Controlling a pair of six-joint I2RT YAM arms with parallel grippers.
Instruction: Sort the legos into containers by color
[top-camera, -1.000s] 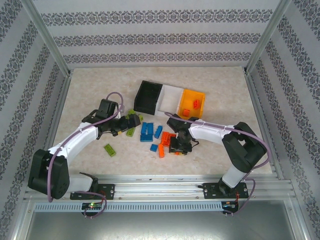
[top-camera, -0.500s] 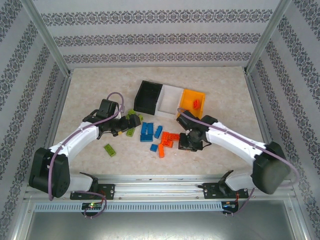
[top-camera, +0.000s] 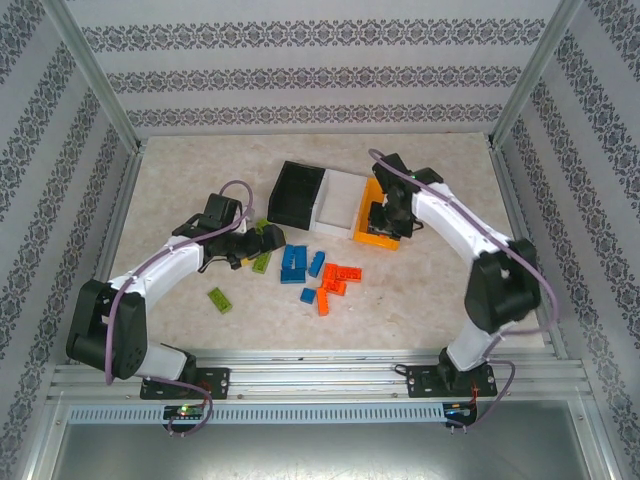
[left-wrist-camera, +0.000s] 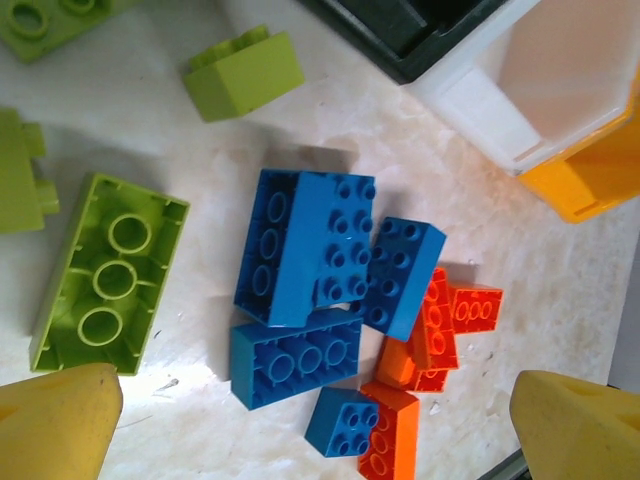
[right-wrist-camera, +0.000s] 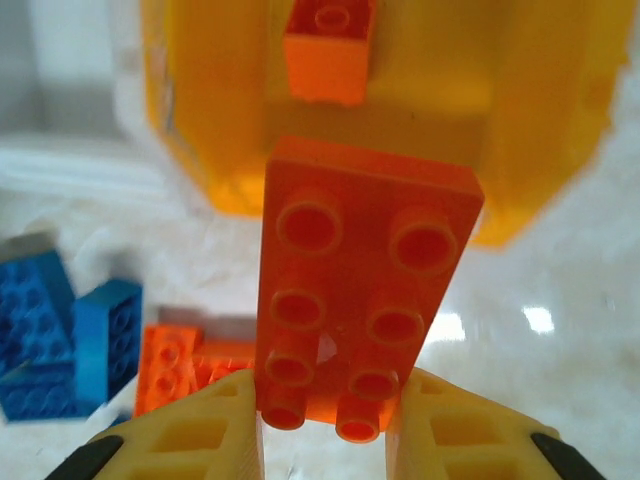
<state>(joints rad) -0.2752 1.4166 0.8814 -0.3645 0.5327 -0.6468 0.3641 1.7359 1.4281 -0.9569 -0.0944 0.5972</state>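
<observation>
My right gripper (top-camera: 385, 216) (right-wrist-camera: 325, 420) is shut on a long orange-red lego (right-wrist-camera: 360, 290), held over the near edge of the orange-yellow container (top-camera: 400, 187) (right-wrist-camera: 520, 120). Another orange-red lego (right-wrist-camera: 328, 50) lies inside that bin. The black container (top-camera: 297, 193) and the white one (top-camera: 343, 200) adjoin it on the left. My left gripper (top-camera: 262, 240) (left-wrist-camera: 320, 430) is open, hovering just to the left of loose blue legos (left-wrist-camera: 300, 250) (top-camera: 293, 262) and orange-red legos (left-wrist-camera: 440, 320) (top-camera: 340, 275). Lime green legos (left-wrist-camera: 105, 270) (top-camera: 262, 262) lie to their left.
A single lime green brick (top-camera: 220, 299) lies apart at the front left. Another green brick (left-wrist-camera: 243, 72) sits near the black bin's corner. Patterned walls and metal posts (top-camera: 95, 90) enclose the table on three sides.
My right arm has lifted the orange-red brick from the pile and swung it back and right to the orange-yellow bin. The left arm has barely moved.
</observation>
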